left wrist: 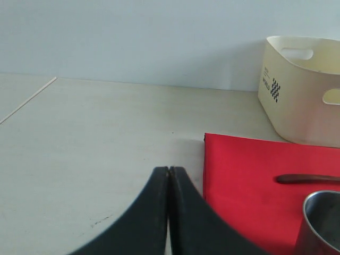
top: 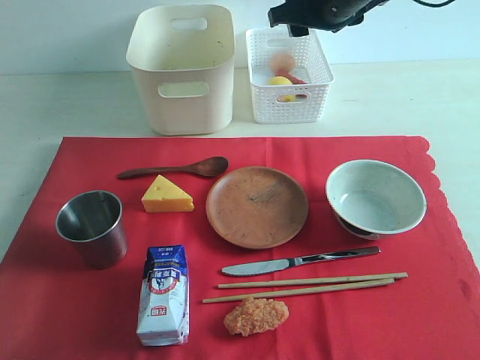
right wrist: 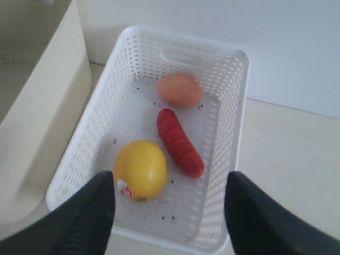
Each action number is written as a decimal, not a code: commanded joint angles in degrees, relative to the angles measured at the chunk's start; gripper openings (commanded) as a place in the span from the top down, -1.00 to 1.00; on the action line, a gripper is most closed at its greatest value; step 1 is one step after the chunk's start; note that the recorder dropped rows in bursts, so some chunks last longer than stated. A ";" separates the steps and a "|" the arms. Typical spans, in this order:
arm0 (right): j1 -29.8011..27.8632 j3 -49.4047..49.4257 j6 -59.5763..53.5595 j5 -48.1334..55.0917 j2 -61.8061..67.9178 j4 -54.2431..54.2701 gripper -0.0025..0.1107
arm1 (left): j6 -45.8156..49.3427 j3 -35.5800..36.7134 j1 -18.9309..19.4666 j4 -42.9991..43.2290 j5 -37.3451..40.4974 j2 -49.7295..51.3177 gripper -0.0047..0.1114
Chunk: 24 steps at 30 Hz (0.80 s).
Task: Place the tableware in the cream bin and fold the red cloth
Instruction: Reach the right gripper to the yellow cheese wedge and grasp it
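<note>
Black right gripper point(right wrist: 170, 196) hangs with its fingers wide apart and nothing between them, above the white basket point(right wrist: 234, 95) at the upper middle of the exterior view; the left gripper point(left wrist: 169, 178) has its jaws pressed together, empty, over bare table point(left wrist: 95, 133) near a corner of the cloth point(left wrist: 239, 180). The bin point(top: 180, 112) stands just left of the basket and looks empty. All the tableware lies on the cloth across the lower frame: bowl point(top: 375, 196) at right, plate point(top: 256, 206) in the middle, knife point(top: 300, 261) and chopsticks point(top: 307, 286) beneath them, spoon point(top: 176, 169) and cup point(top: 91, 225) at left. The bowl, nearest the right arm, seems the sensible pick: come down with one finger inside the rim and one outside, pinch the wall, lift clear of the knife, and release low over the bin, not the basket
</note>
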 commanded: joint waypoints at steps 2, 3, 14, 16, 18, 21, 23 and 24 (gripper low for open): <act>-0.07 -0.55 -3.79 6.17 -2.58 3.93 0.39 | -0.05 0.04 -0.31 -0.28 0.04 -0.31 0.88; -0.07 -0.55 -5.04 7.00 -2.70 5.35 0.49 | -0.05 0.04 -0.31 -0.28 0.04 -0.31 0.88; 1.21 0.09 -14.68 11.36 -5.50 17.61 0.96 | -0.05 0.04 -0.31 -0.28 0.04 -0.31 0.88; 2.76 1.36 -15.60 11.47 -6.20 17.76 0.96 | -0.05 0.04 -0.31 -0.28 0.04 -0.31 0.88; 4.69 3.21 -16.11 10.95 -6.91 17.76 0.96 | -0.05 0.04 -0.31 -0.28 0.04 -0.31 0.88; 7.83 6.00 -16.24 9.48 -7.26 17.76 0.96 | -0.05 0.04 -0.31 -0.28 0.04 -0.31 0.88; 9.49 7.56 -16.24 8.46 -7.26 17.76 0.96 | -0.05 0.04 -0.31 -0.28 0.04 -0.31 0.88; 10.67 8.70 -16.24 7.74 -7.26 17.76 0.96 | -0.05 0.04 -0.31 -0.28 0.04 -0.31 0.88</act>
